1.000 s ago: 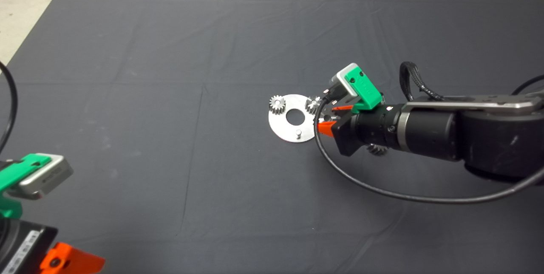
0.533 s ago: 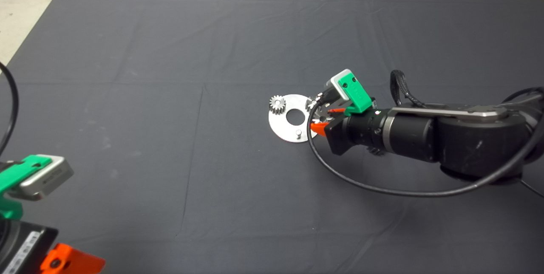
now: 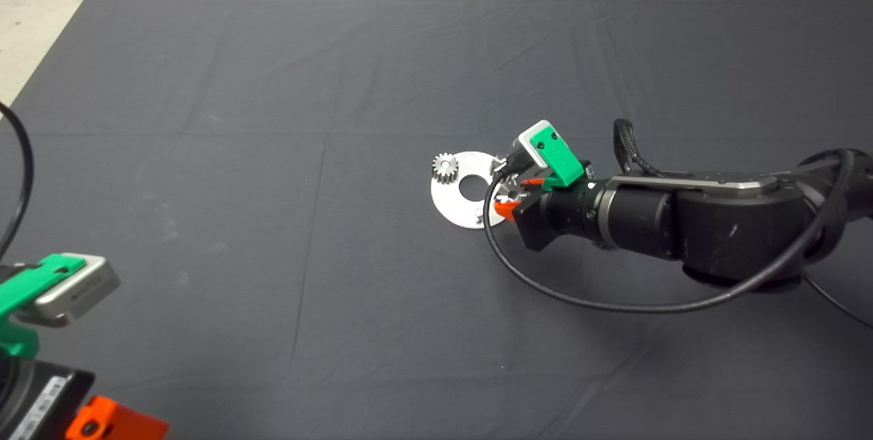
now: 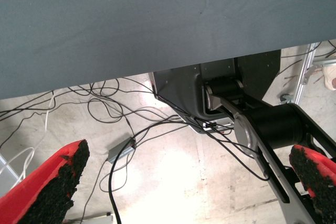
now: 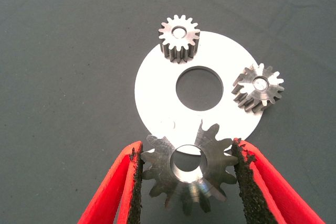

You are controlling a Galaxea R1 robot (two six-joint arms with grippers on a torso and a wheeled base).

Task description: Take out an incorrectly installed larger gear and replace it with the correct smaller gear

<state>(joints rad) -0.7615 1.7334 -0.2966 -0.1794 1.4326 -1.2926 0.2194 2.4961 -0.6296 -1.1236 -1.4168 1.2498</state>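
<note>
right gripper [image 5: 186, 174] clamps the smaller gear [image 5: 187, 173] between its pads, silver disc [image 5: 152, 95] just beyond; left gripper [image 4: 184, 182] parked, spread wide.

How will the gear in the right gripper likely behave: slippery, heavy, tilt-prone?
The smaller gear looks solid steel: probably rigid, heavy for its size. The right gripper's pads meet only tooth tips, so it may pivot or slip. It looks tilted over the plate. Left gripper idles lower left.
</note>
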